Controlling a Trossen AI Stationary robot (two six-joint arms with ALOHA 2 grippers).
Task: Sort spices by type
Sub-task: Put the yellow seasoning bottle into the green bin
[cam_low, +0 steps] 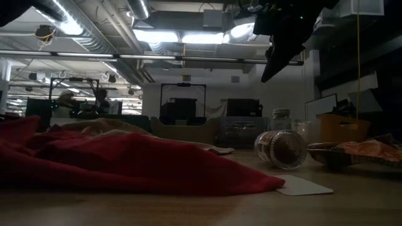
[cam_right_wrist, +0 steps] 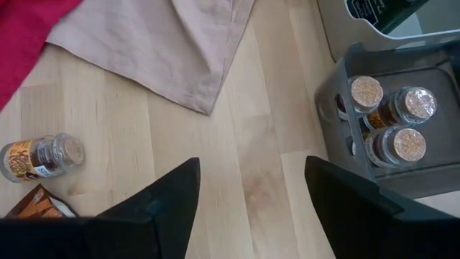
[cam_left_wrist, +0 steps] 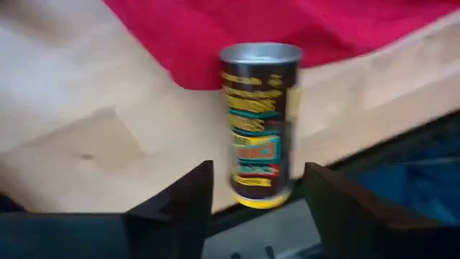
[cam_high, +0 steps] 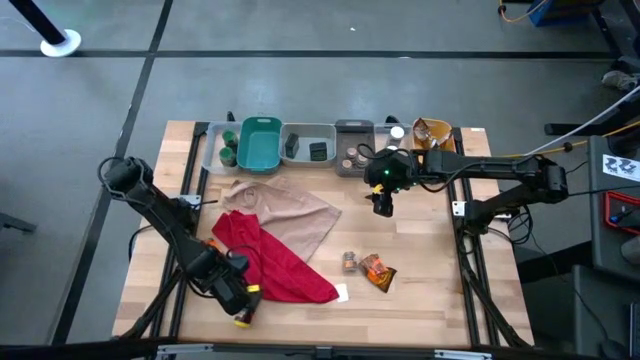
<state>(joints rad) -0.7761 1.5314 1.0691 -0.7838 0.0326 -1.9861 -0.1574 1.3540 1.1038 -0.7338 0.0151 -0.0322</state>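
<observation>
At the near left corner of the table [cam_high: 150, 180], the left gripper [cam_high: 237, 298] hangs low by the table edge with its jaws spread, and a dark yellow-capped bottle [cam_left_wrist: 259, 122] stands or leans between the fingers without being pinched; whether it has just been let go or is about to be taken cannot be told. Beside it lies the red cloth [cam_high: 270, 260], partly overlapping the tan cloth [cam_high: 285, 208] toward the back. Along the back edge runs the row of bins: a teal bin [cam_high: 258, 143], then a grey bin [cam_high: 305, 140] with dark boxes, then a grey tray [cam_right_wrist: 402, 173] holding three small cork-topped jars [cam_right_wrist: 392, 119]. The right gripper [cam_high: 384, 205] hovers just in front of that tray, jaws wide and empty. Toward the near right, a small brown jar [cam_high: 349, 261] lies on its side just beside an orange packet [cam_high: 378, 271], both unsorted. Sorting looks partway done; the next move probably calls for the right arm to drop onto the lying jar, grip it across its body and carry it to its fellows.
</observation>
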